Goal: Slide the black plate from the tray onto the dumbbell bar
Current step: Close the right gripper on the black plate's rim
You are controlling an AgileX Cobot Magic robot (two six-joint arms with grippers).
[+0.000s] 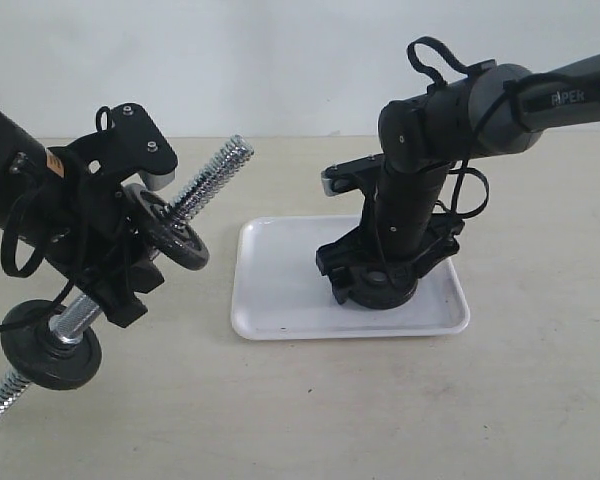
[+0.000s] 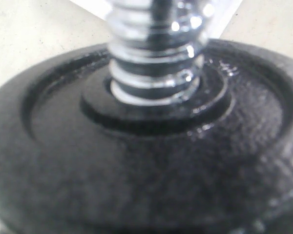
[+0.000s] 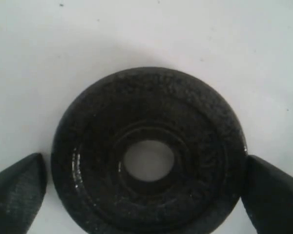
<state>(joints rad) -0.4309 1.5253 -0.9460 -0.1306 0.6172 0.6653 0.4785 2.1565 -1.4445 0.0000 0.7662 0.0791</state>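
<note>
White tray (image 1: pixel 280 290) at the centre of a beige table (image 1: pixel 540 400). At left, the left gripper (image 1: pixel 115 280) is clamped on the tilted dumbbell bar (image 1: pixel 210 178). The right gripper (image 1: pixel 378 288) reaches down into the tray's right half, spread wide. Its fingers (image 3: pixel 19 185) flank the black plate (image 3: pixel 185 122), which lies flat there, ungripped.

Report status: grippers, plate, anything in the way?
Left gripper clamped on dumbbell bar, threaded end tilted up. Right gripper open, straddling black plate, flat on tray. Bar's free end unobstructed.

exterior: elevated, wide | left wrist: close-up dumbbell bar (image 2: pixel 156 58) | right wrist: overhead tray (image 3: pixel 136 29)
</note>
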